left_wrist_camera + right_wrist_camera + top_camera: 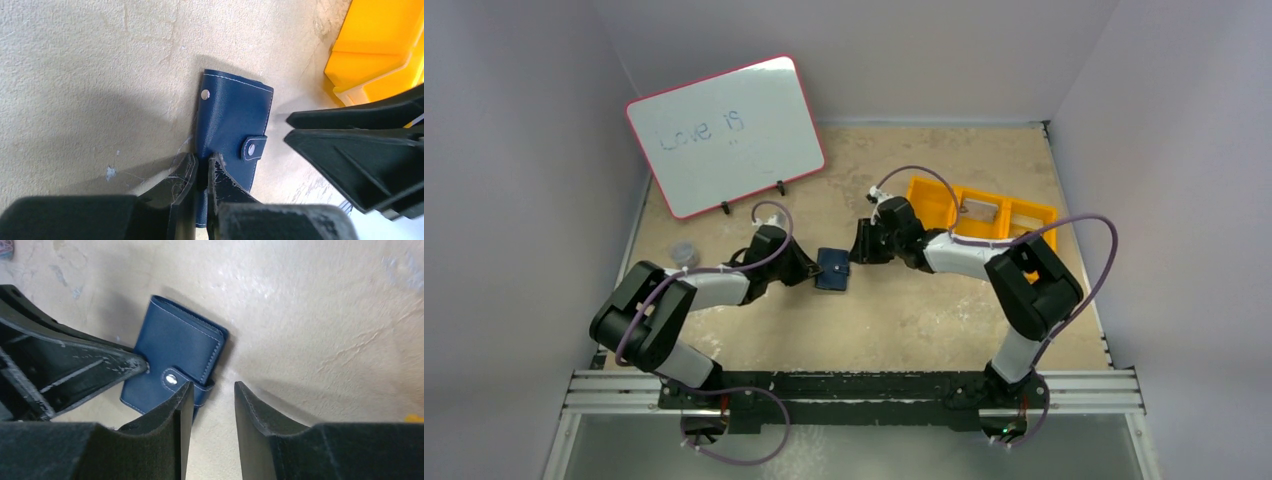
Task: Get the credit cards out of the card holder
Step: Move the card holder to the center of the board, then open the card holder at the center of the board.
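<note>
The navy card holder (832, 270) lies folded on the table between the two arms, its snap tab (254, 148) fastened over the edge. My left gripper (202, 167) is shut on the holder's near edge, one finger on each side of it. My right gripper (210, 390) stands open just beside the tab side of the card holder (175, 350), its left finger (177, 405) over the holder's corner and bare table between the jaws. A whitish-grey credit card (980, 210) lies in the orange tray. Any cards inside the holder are hidden.
The orange three-compartment tray (1034, 215) sits at the back right, close behind the right arm. A whiteboard (724, 135) leans at the back left, with a small round grey object (684, 253) on the table near it. Walls close in both sides.
</note>
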Controlling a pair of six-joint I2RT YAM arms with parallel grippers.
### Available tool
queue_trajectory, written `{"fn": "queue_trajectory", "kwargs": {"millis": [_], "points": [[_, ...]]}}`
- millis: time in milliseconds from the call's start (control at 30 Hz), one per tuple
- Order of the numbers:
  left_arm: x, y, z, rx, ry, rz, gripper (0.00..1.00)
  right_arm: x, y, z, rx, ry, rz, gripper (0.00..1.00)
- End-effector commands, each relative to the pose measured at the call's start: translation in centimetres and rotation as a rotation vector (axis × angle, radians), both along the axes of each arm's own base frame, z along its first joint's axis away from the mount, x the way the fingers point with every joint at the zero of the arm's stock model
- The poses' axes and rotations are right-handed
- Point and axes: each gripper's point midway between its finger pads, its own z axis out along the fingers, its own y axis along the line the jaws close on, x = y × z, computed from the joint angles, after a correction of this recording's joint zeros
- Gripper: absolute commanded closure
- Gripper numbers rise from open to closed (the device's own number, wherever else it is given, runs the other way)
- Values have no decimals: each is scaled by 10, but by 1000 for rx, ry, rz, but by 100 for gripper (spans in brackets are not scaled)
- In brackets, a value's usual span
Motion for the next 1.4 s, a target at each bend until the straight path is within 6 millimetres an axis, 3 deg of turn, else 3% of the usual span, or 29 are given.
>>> {"fn": "queue_trajectory", "kwargs": {"millis": [0,200,433,600,767,1300,1367], "points": [[-22,18,-29,139,98,-29,100,20,4,38,-106,-171,33,61],[-21,15,-27,128,97,-30,100,11,32,44,-94,-205,130,61],[-21,15,-26,120,95,-27,100,-2,49,25,-167,-184,180,59],[-19,14,-24,118,89,-27,100,-4,41,-2,-300,-160,171,59],[-20,17,-28,131,95,-23,100,-5,29,-13,-415,-165,172,61],[-19,17,-27,130,90,-16,100,-27,12,-14,-536,-177,166,60],[-19,17,-26,131,91,-19,100,-30,8,-4,-562,-184,140,58]]}}
